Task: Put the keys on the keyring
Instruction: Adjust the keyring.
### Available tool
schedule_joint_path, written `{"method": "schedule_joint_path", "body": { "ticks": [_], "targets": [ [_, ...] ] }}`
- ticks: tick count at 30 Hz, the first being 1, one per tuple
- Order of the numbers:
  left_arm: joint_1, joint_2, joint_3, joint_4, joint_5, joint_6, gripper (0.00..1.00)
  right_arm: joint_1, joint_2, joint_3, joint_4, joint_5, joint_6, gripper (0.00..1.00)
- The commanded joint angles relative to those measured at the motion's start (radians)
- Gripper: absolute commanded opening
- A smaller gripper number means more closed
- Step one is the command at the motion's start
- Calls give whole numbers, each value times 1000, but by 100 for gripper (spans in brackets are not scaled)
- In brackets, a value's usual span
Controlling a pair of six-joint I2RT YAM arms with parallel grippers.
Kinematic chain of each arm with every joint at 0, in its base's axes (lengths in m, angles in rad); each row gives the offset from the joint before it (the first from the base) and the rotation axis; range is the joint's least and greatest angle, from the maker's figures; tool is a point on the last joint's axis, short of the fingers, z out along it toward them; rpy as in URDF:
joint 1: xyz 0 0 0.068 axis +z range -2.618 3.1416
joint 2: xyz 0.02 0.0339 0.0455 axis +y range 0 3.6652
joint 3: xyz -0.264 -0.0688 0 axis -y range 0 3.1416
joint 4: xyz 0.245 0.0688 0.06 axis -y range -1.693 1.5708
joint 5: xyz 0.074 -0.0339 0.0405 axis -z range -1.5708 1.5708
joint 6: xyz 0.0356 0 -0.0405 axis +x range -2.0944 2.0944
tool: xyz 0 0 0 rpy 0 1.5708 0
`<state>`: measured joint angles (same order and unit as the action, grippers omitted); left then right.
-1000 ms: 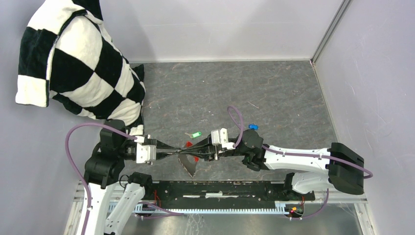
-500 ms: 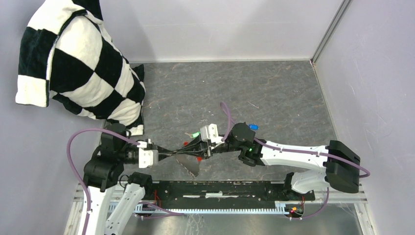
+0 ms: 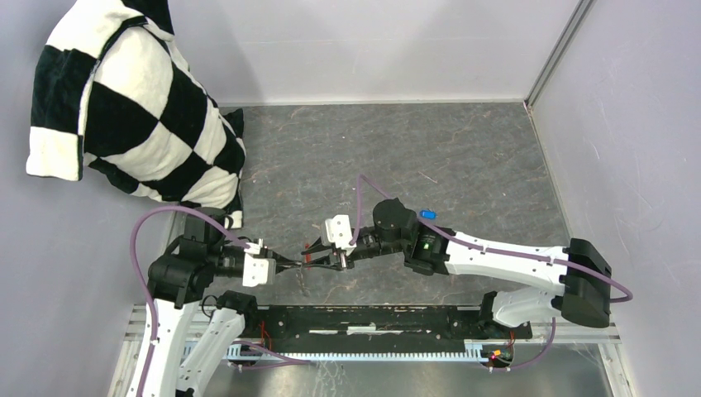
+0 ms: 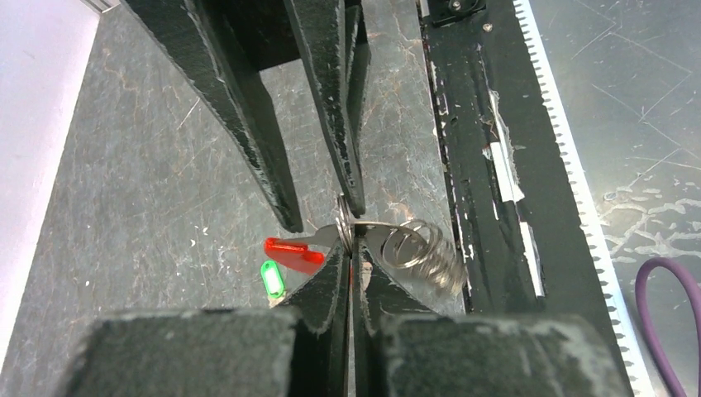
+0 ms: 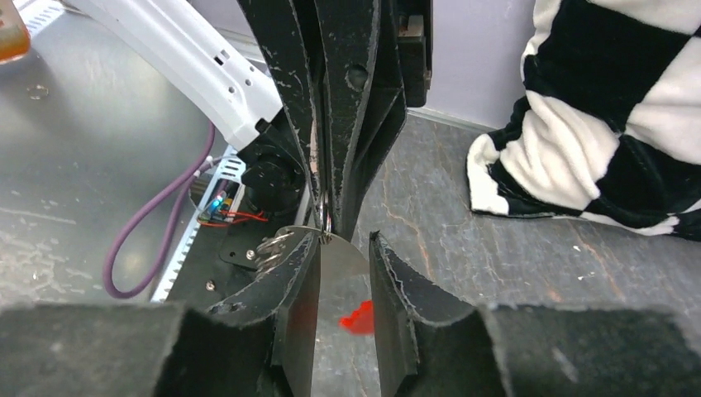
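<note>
In the left wrist view, my left gripper is shut on the thin metal ring of the keyring. Its grey chain of small rings hangs to the right, and its red tag shows to the left. The green key lies on the table just below the tag. My right gripper faces the left one, open, its fingers either side of the ring with a metal plate between them. From above, the two grippers meet tip to tip. The blue key lies behind the right arm.
A black-and-white checkered cloth fills the back left corner. A black rail with a toothed edge runs along the near side. Grey walls close in the table. Purple cables loop from both arms.
The right gripper has opened from shut. The left gripper has closed on the ring. The hanging tag has turned and shows less from above.
</note>
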<state>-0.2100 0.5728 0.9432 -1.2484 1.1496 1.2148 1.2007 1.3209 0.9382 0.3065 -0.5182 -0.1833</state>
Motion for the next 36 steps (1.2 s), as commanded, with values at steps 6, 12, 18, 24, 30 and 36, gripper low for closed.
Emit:
{"method": "schedule_joint_path", "body": {
  "ticks": [6, 12, 18, 24, 30, 36],
  "targets": [
    [-5, 21, 32, -67, -13, 127, 2, -7, 17, 182, -239, -11, -127, 35],
    [-5, 33, 43, -84, -22, 153, 2, -4, 46, 229, -292, -43, -138, 35],
    [-5, 35, 43, -85, -28, 157, 2, -3, 63, 249, -338, -76, -133, 35],
    [-5, 36, 43, -86, -39, 164, 2, -4, 49, 238, -335, -59, -98, 39],
    [-5, 35, 41, -85, -46, 173, 2, -2, 58, 262, -322, -59, -54, 43],
    [-5, 34, 37, -82, -60, 181, 2, 7, 75, 276, -319, -73, -45, 42]
  ]
}}
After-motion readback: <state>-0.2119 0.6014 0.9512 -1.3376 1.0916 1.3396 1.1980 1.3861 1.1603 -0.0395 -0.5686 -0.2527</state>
